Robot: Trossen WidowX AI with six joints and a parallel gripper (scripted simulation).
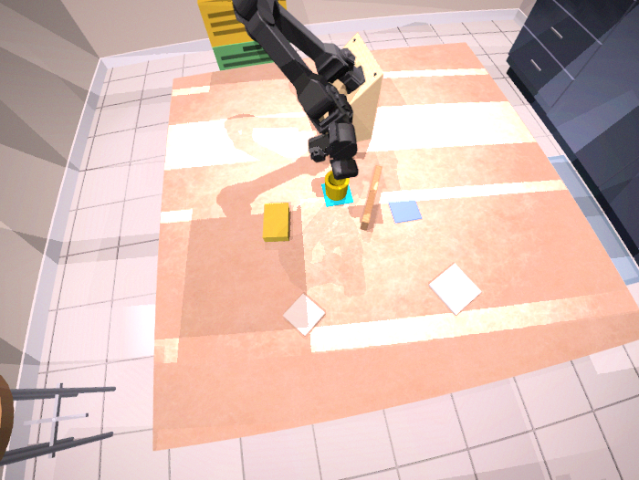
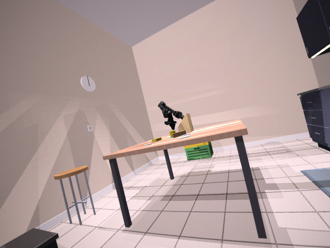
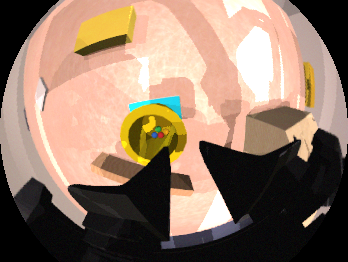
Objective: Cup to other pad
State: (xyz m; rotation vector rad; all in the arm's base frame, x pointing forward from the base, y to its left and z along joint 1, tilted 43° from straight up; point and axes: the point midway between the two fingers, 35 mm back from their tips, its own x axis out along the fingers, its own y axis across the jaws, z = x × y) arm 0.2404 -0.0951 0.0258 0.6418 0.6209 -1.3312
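Note:
The yellow cup [image 1: 336, 192] [image 2: 171, 133] [image 3: 150, 124] stands upright on the cyan pad [image 1: 330, 203] [image 3: 170, 103]. Several small coloured marbles [image 3: 158, 134] lie inside the cup. My gripper [image 1: 341, 175] [image 2: 173, 129] [image 3: 183, 147] is open, with nothing between its fingers. It is pointed down just above the cup; in the wrist view one fingertip overlaps the cup's rim and the other is off to its side. The blue pad [image 1: 405, 212] lies bare, beyond the wooden bar. Whether a fingertip touches the rim cannot be told.
A wooden bar [image 1: 371, 198] [image 2: 179, 133] [image 3: 182, 181] lies between the two pads. A yellow block [image 1: 276, 222] [image 2: 156, 139] [image 3: 106, 27] lies on the cup's other side. A tall wooden block [image 1: 367, 105] stands behind, near the arm. Two white tiles [image 1: 304, 314] [image 1: 455, 287] lie farther forward.

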